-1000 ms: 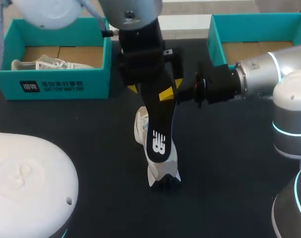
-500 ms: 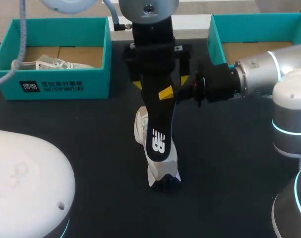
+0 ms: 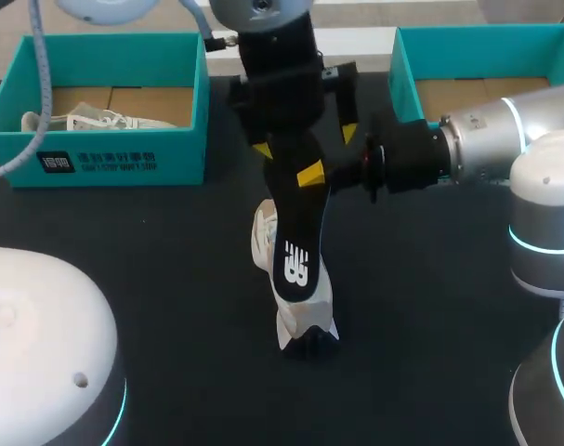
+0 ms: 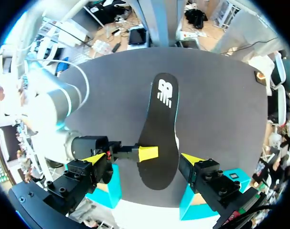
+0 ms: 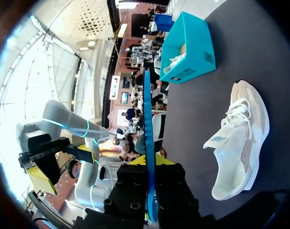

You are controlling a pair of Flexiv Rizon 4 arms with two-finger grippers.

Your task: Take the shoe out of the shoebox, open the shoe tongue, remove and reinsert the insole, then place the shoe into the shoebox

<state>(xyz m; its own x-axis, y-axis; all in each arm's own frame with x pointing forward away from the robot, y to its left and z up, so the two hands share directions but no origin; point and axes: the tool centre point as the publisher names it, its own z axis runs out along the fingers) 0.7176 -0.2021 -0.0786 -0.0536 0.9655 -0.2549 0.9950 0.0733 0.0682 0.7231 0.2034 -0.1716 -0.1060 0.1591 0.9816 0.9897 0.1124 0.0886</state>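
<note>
Insole point(image 3: 295, 251) hangs pinched in the right claw point(image 5: 149, 164), lower end over the shoe point(image 3: 305, 311); the left claw point(image 4: 143, 159), spread wide astride it, should close squarely before any release.

Your left arm point(image 3: 263, 14) came in from the far left and hung over the table's middle with its wrist pointing down. The left gripper point(image 4: 144, 158) was spread wide, its yellow tips well apart. Your right arm point(image 3: 504, 130) lay level, reaching in from the right. The right gripper point(image 3: 307, 175) pinched the insole point(image 3: 295, 255) near its raised end, just below the left gripper.
</note>
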